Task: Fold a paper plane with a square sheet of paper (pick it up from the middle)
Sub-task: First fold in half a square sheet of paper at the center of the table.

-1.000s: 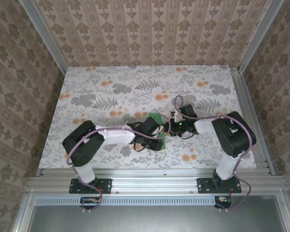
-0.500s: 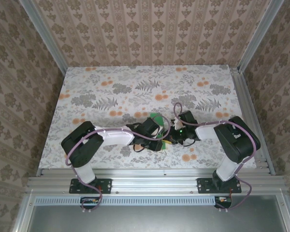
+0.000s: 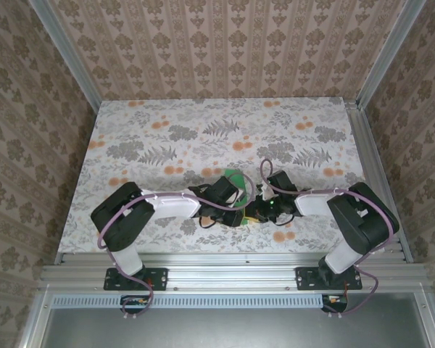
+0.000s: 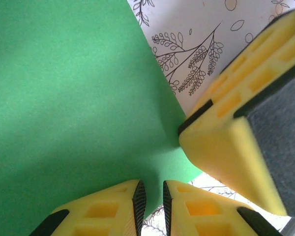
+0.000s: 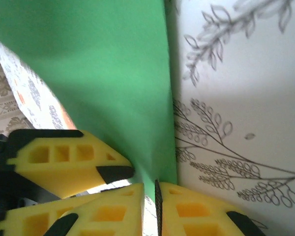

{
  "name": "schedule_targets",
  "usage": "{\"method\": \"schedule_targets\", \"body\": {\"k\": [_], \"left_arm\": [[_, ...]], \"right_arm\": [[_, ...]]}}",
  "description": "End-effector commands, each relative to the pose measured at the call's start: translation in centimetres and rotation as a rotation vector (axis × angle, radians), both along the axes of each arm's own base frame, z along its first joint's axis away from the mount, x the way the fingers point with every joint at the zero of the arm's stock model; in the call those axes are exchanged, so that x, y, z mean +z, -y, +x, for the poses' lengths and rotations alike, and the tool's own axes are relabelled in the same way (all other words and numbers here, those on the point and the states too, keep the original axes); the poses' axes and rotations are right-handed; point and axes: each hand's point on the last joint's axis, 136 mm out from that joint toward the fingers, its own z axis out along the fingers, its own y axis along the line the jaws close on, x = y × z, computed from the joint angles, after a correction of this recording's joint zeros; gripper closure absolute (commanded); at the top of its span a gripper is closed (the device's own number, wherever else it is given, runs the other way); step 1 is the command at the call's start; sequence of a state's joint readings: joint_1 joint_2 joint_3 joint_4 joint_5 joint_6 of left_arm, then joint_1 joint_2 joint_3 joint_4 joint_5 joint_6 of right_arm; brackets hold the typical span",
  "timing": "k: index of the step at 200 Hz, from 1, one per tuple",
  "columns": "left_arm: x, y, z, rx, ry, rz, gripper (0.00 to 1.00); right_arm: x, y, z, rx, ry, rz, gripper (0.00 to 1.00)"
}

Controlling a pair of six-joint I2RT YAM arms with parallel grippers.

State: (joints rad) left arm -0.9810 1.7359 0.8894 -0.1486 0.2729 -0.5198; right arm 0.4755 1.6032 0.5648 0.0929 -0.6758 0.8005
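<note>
Left gripper [image 4: 151, 197] has its jaws at a thin slit, pinching the edge of the green sheet of paper [image 4: 64, 98] near one corner; in the left wrist view the paper runs right down btwn the black pads. Right gripper [image 5: 155, 191] is likewise nearly closed, w/ a narrow tip of the same sheet going into the gap btwn its yellow fingers [image 5: 196, 216]. The two grips sit just beside each other. One right finger [image 4: 226, 147] looms large at the right of the left wrist view, at the paper's edge, touching or almost. One left finger [image 5: 64, 157] shows in the right wrist view, just beside the right gripper's own.

Top cam: both grippers meet near the middle of the floral tabletop [image 3: 167, 138], toward its near edge, wrists angled in toward each other, arms bent at the elbow. Green shows in two bits there, one patch just behind the left wrist and another low btwn the grippers; the rest is hidden under the arms. In the right wrist view the sheet looks lifted and curved, w/ a shadow on the table beside it. Can't tell if any part lies flat, or how far it's folded
</note>
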Motion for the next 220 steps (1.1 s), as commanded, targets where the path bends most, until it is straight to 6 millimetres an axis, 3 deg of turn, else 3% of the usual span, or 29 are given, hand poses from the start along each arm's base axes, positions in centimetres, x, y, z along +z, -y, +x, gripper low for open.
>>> {"method": "schedule_targets", "body": {"k": [1, 33, 65, 98, 144, 220], "left_arm": [[-2.8, -3.9, -1.5, -0.004, -0.052, 0.161, 0.77], [-2.7, -4.0, -1.5, -0.013, -0.051, 0.166, 0.77], [-2.8, -4.3, -1.6, -0.03, -0.044, 0.176, 0.77], [-2.7, -4.8, -1.5, -0.076, 0.003, 0.202, 0.77], [-2.5, -5.3, -1.6, -0.143, 0.053, 0.229, 0.77], [-2.6, -5.6, -1.8, -0.21, 0.09, 0.259, 0.77]], "right_arm": [[-1.4, 0.7, -1.5, 0.004, -0.046, -0.062, 0.82], [-2.2, 1.3, -2.0, 0.035, -0.052, -0.142, 0.82], [-0.7, 1.2, -1.8, 0.04, -0.018, -0.142, 0.82], [2.4, 0.6, 1.6, -0.072, 0.048, -0.021, 0.83], [3.8, -0.3, 5.4, -0.19, 0.081, 0.074, 0.84], [2.1, -2.3, 7.9, -0.202, 0.07, 0.1, 0.84]]}}
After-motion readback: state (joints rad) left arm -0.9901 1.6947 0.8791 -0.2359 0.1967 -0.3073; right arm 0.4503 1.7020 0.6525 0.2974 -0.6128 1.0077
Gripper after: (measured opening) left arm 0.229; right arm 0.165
